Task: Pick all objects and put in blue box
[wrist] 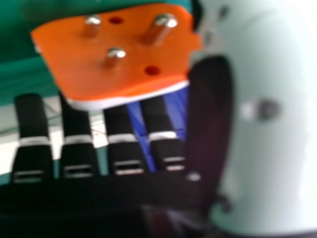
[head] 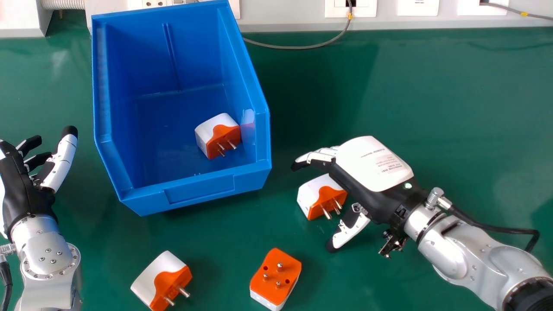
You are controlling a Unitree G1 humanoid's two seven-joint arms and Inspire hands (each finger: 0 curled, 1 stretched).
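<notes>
My right hand (head: 373, 164) is open, palm down, right of the blue box (head: 198, 190). An orange-and-white plug adapter (head: 314, 195) lies between its fingers and its thumb, partly covered by the hand. The right hand view shows that adapter's orange pin face (wrist: 133, 74) in front of the fingers of my open right hand (wrist: 270, 158), beside the thumb. Another adapter (head: 210, 129) rests inside the box near its right wall. Two others lie on the table, one at the front left (head: 157, 276) and one pins-up at the front middle (head: 271, 285). My left hand (head: 21, 194) is mostly closed left of the box.
The green table (head: 432, 95) extends right of the box and along the front. Wall sockets (head: 351, 9) line the back edge, and a grey cable (head: 298, 47) runs behind the box. The box's raised walls stand between the two hands.
</notes>
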